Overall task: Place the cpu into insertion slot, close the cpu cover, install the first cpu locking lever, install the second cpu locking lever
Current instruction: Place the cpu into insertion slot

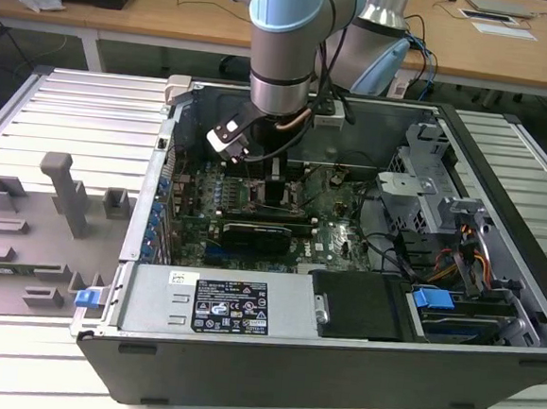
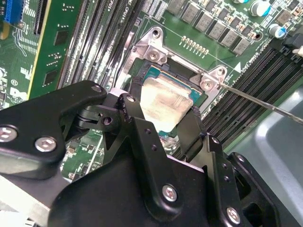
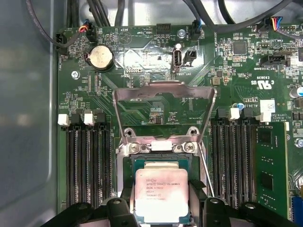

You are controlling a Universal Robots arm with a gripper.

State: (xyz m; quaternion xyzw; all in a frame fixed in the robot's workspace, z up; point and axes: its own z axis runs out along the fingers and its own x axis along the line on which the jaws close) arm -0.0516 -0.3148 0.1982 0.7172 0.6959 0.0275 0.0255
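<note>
I count one cpu (image 3: 161, 194), caught on two opposite edges between the two fingers (image 3: 127, 202) of the gripper (image 3: 161, 208), which is clenched on it. The chip is right at the single insertion slot (image 2: 156, 49); I cannot tell whether it is fully seated. The one cpu cover (image 3: 142, 87) stands swung open from its hinge at one edge of the slot. One thin wire lever (image 3: 207, 170) runs beside the slot. Banks of memory slots (image 3: 90, 165) flank it on two sides.
</note>
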